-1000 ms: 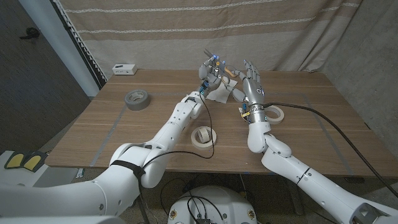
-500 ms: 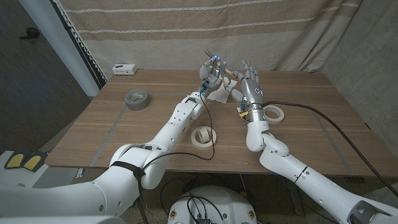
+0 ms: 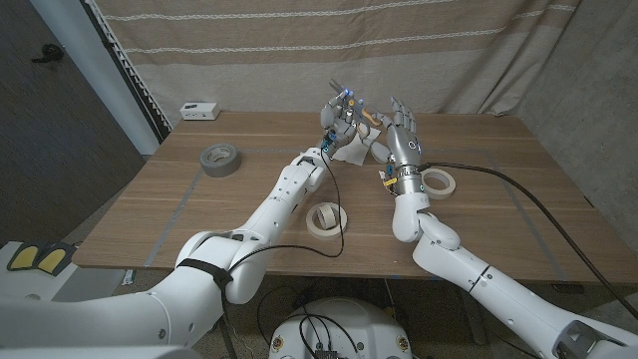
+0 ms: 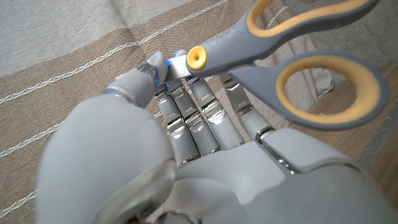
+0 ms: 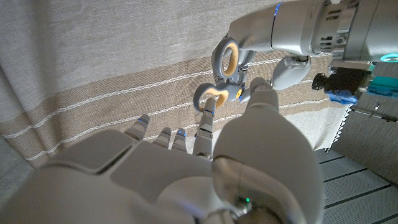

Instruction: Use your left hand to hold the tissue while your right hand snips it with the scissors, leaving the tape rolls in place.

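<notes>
The brown wood-grain desk (image 3: 478, 189) carries a dull grey tape roll (image 3: 219, 159), a cream tape roll (image 3: 326, 218) and another cream roll (image 3: 439, 182). The crumpled tissue (image 3: 351, 151) is white. The scissors (image 4: 292, 59) have grey handles lined in yellow-orange. Both silver-grey robot hands, left (image 3: 340, 118) and right (image 3: 403, 133), show blue lights at the fingers (image 4: 158, 68). The beige curtain (image 3: 299, 50) behind bears pale stripes.

Toward the far edge of the bench (image 3: 478, 189) both hands are crowded together: the left hand (image 3: 339, 118) and right hand (image 3: 401, 128) are raised close beside each other, with the scissors (image 3: 365, 117) and tissue (image 3: 351, 150) between them. Passage is narrowed by a cream tape roll (image 3: 437, 181) beside the right wrist and another cream roll (image 3: 326, 217) under the left forearm. A grey roll (image 3: 220, 159) lies well apart to the left, with bare wood around it.
</notes>
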You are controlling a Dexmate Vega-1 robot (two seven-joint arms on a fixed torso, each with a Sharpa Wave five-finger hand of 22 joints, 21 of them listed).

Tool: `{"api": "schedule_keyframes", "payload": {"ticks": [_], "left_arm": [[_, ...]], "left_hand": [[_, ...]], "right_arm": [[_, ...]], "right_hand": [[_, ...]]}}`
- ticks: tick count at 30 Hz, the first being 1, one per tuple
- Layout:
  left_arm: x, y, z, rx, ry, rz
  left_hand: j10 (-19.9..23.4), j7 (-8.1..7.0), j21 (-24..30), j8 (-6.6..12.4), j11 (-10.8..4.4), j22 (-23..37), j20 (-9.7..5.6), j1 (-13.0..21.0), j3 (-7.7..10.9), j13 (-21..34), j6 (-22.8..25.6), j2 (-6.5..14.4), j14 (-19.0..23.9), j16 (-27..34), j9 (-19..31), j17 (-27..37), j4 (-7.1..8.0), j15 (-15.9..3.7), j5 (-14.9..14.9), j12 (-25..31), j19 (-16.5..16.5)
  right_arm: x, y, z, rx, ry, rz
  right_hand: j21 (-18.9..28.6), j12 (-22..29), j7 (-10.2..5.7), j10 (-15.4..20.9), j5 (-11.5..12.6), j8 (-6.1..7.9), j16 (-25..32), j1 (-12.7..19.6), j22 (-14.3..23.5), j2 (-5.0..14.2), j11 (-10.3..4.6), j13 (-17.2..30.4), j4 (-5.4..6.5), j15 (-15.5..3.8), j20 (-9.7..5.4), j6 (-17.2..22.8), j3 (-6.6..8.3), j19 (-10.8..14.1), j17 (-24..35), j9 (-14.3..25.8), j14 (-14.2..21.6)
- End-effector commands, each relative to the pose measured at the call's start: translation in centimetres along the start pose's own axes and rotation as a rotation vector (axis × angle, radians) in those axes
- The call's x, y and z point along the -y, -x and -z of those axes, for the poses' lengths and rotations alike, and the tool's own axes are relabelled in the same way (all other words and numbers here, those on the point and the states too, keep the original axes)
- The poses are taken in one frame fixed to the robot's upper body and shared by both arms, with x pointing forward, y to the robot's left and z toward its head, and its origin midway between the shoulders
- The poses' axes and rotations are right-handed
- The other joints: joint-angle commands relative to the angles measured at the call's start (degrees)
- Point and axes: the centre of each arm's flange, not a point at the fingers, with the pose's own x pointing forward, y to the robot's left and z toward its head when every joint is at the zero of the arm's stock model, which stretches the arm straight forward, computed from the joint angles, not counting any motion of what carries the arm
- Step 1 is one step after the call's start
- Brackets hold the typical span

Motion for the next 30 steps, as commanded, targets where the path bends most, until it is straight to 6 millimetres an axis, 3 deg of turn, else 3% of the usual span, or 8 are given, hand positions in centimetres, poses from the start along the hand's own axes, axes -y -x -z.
{"api": "schedule_keyframes", "payload": {"ticks": [1,17,23,30], "left_arm": [[0.03,0.07,-0.01,-0.003,0.006,0.009],[0.30,0.09,0.05,-0.018,0.008,0.027],[0.29,0.01,0.01,-0.027,0.008,0.049],[0.28,0.02,-0.02,-0.033,0.007,0.053]], "left_hand": [[1.3,-0.16,0.1,0.24,-0.11,0.2,-5.91,-0.1,0.69,0.3,0.6,0.5,0.6,0.1,0.1,0.3,0.50,0.06,0.2,0.4,-0.3],[1.3,-0.04,0.1,0.24,-0.12,0.2,-5.92,0.0,0.72,0.2,0.6,0.5,0.7,0.1,0.2,0.3,0.45,0.05,0.1,0.3,-0.3],[1.5,0.02,0.1,0.25,-0.11,0.2,-5.90,0.0,0.70,0.3,0.7,0.4,0.7,0.1,0.2,0.3,0.41,0.04,0.1,0.5,-0.3],[1.4,0.04,0.2,0.24,-0.10,0.2,-5.85,0.1,0.68,0.3,0.9,0.4,0.7,0.1,0.1,0.4,0.38,0.02,0.1,0.4,-0.3]], "right_arm": [[-0.08,0.10,-0.02,-0.024,0.000,0.018],[-0.50,-0.25,-0.14,-0.066,0.010,0.014],[-0.75,-0.48,-0.28,-0.081,0.019,0.023],[-0.94,-0.61,-0.55,-0.101,0.035,0.039]], "right_hand": [[0.3,0.4,0.11,0.3,0.2,0.27,0.3,-0.1,0.1,-0.02,0.01,0.0,0.31,0.33,-0.07,0.9,-0.14,0.1,0.2,0.3,-2.8],[0.4,0.6,1.47,0.8,0.3,0.19,0.4,-0.3,0.1,0.09,0.23,0.0,0.57,0.60,-0.03,1.1,-0.36,0.5,0.2,0.3,-2.3],[0.3,0.6,1.94,0.8,0.2,-0.18,0.4,-1.0,0.1,1.48,0.31,0.0,1.43,0.75,-0.02,0.7,-0.13,0.5,0.3,0.2,-2.3],[0.4,0.6,2.53,1.0,0.0,-0.65,0.6,-1.6,0.1,1.75,0.86,0.0,1.97,0.86,0.06,0.1,-0.23,0.8,0.3,0.0,-2.0]]}}
